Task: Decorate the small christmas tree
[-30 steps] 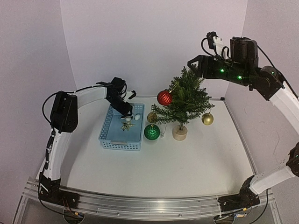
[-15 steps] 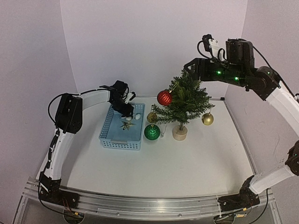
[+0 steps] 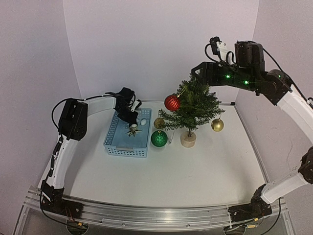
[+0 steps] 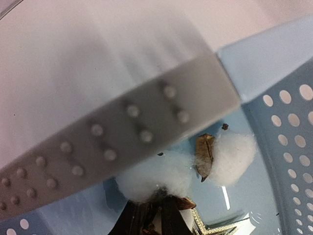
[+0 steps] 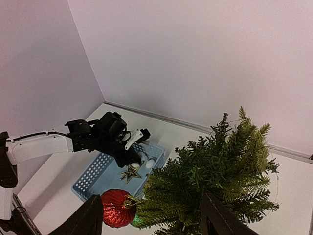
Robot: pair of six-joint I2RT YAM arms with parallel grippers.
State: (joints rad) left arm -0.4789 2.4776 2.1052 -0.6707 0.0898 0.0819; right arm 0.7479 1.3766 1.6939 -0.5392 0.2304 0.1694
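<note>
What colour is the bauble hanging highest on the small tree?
Red, glittery round bauble; clearest in the right wrist view.

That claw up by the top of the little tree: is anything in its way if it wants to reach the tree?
Nothing visible is. The right gripper hovers open at the top of the small christmas tree, and its wrist view shows the branches directly, with nothing in front of them. The red bauble hangs lower, on the side facing the basket, out of the way.

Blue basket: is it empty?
No, a gold star and a white puff lie inside the blue basket.
</note>
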